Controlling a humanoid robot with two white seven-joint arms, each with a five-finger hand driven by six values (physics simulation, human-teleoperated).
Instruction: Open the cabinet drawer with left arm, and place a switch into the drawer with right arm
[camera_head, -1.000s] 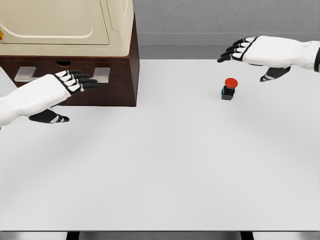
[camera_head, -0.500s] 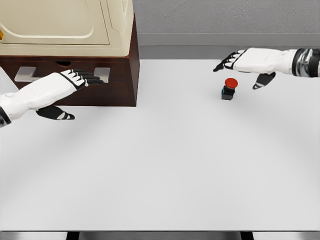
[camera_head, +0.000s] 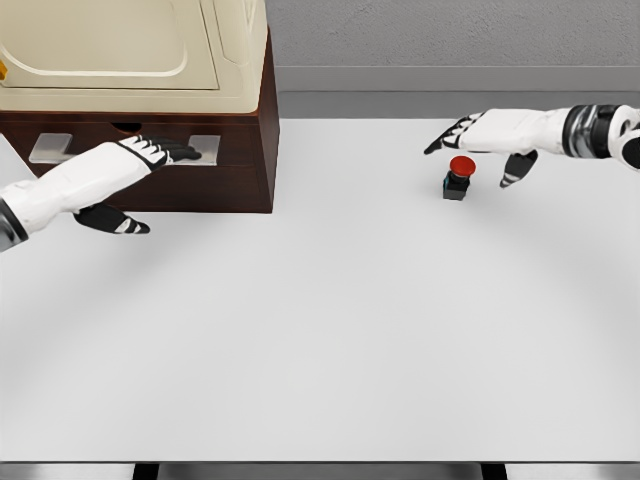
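Note:
A switch (camera_head: 459, 176) with a red round button on a dark base stands on the white table (camera_head: 330, 320) at the right rear. My right hand (camera_head: 478, 140) hovers just above and behind it, fingers spread, thumb hanging down to its right, holding nothing. A dark brown cabinet (camera_head: 255, 150) stands at the rear left with its drawer shut. A silver handle (camera_head: 205, 148) runs across the drawer front. My left hand (camera_head: 150, 165) lies over that handle with fingers stretched out flat and thumb below, not curled round it.
A cream-coloured appliance (camera_head: 130, 50) sits on top of the cabinet. A grey wall runs behind the table. The table's front edge shows along the bottom of the view.
My left hand has slid forward and up onto the drawer handle. My right hand has dropped lower and drawn in over the switch. The switch and drawer have not moved.

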